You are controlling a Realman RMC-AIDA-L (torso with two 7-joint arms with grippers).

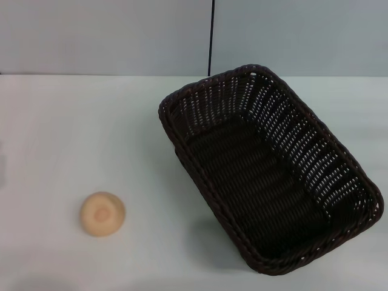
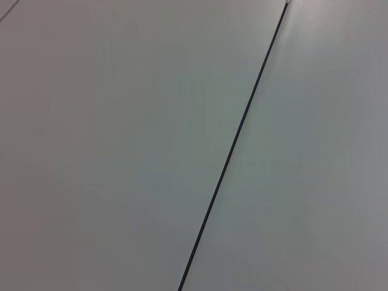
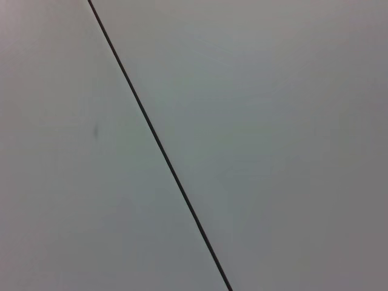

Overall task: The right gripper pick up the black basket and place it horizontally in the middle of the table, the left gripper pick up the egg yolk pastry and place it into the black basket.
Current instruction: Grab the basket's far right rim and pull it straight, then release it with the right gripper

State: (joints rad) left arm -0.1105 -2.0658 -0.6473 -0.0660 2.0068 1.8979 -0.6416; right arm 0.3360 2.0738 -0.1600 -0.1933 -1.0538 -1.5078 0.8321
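Nowhere across the three views is either claw caught; left claw and right claw are both out of frame, so nothing can be said of their fingers. Only a pale wall with a dark seam is shown by the wrist views. Right of centre, the black basket (image 1: 270,176) is seen lying askew on the white bench (image 1: 73,139), woven, stiff, probably light; its braided rim is judged the best hold. Lower left, well apart, the egg yolk pastry (image 1: 102,213) is spotted, a pale, likely crumbly dome, to be pinched gently at its sides.
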